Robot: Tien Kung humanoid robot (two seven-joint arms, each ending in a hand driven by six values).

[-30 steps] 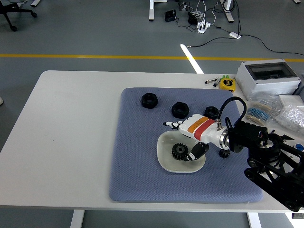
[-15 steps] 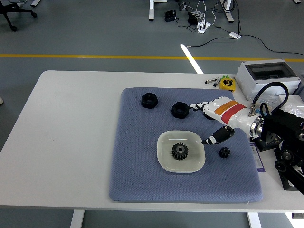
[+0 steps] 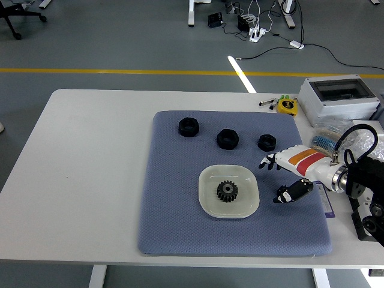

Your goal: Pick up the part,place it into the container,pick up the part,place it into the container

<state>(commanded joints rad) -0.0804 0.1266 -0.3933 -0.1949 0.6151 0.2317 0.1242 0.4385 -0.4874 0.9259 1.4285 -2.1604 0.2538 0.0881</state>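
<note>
Gear number one (image 3: 227,191) lies flat in the middle of the white dish (image 3: 210,207), which sits just right of centre on the blue mat (image 3: 174,198). Over on the right, the right hand (image 3: 292,171) hovers low above the mat's right side, fingers spread and relaxed with nothing between them, thumb (image 3: 295,192) hanging down toward the mat. The small gear looks to sit right under that thumb, but I cannot tell for sure, it is mostly hidden. Clear mat shows between the fingertips and the dish rim, so hand and dish are apart. Up along the far part of the mat, three black nuts are strung out in a row: the left nut (image 3: 188,126), the middle nut (image 3: 228,138), and the right nut (image 3: 267,142), that last one near the hand's fingertips but not touching. The mat's left edge and its near strip are bare, and the white table (image 3: 90,168) opens wide to the left. Off the mat's right edge things crowd in: a grey box (image 3: 339,99), plastic bags (image 3: 366,144), a yellow tape measure (image 3: 287,105).
</note>
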